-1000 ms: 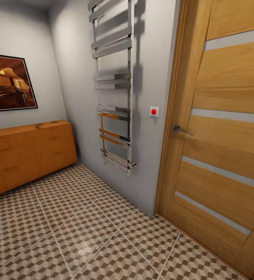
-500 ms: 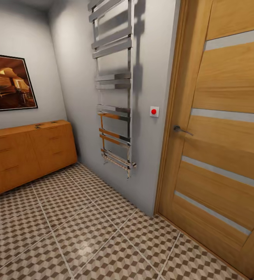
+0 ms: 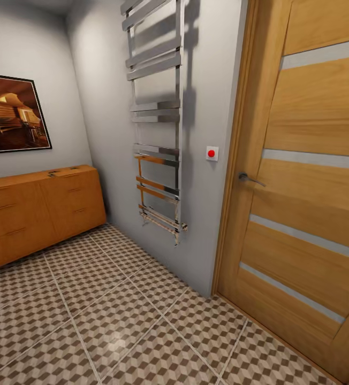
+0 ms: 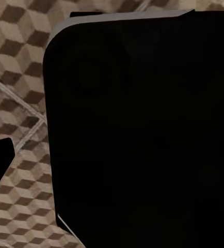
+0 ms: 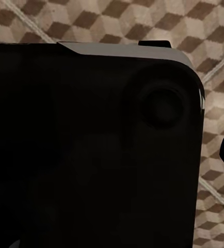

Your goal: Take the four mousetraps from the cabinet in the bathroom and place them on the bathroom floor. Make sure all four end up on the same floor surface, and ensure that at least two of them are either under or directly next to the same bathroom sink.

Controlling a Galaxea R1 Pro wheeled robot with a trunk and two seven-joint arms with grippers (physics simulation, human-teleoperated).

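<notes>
**Cabinet in sight, mousetraps not yet in reach**

We're in the bathroom, looking down a narrow stretch of the bathroom floor [image 3: 115,315], its cube-patterned tiles running toward the far left corner. There sits the cabinet [image 3: 40,214], low and orange-brown, backed against the far wall under a framed picture [image 3: 14,113]. On its top we make out a few small dark shapes [image 3: 52,172], too tiny to call; they may be mousetraps, we cannot tell.

On the right, a wooden door [image 3: 308,192] stands closed, with a red button [image 3: 211,153] on the wall beside it and a chrome towel rail [image 3: 156,117] farther along that wall.

Both wrist cameras look straight down at the tiles [image 4: 19,93], with a dark body of the robot [image 5: 91,155] blocking most of each picture. That reads to us as arms tucked in for driving. Whether either set of jaws is apart or closed, or has hold of anything, we cannot tell.

Our call: an early stage, with open tile between us and the cabinet.
</notes>
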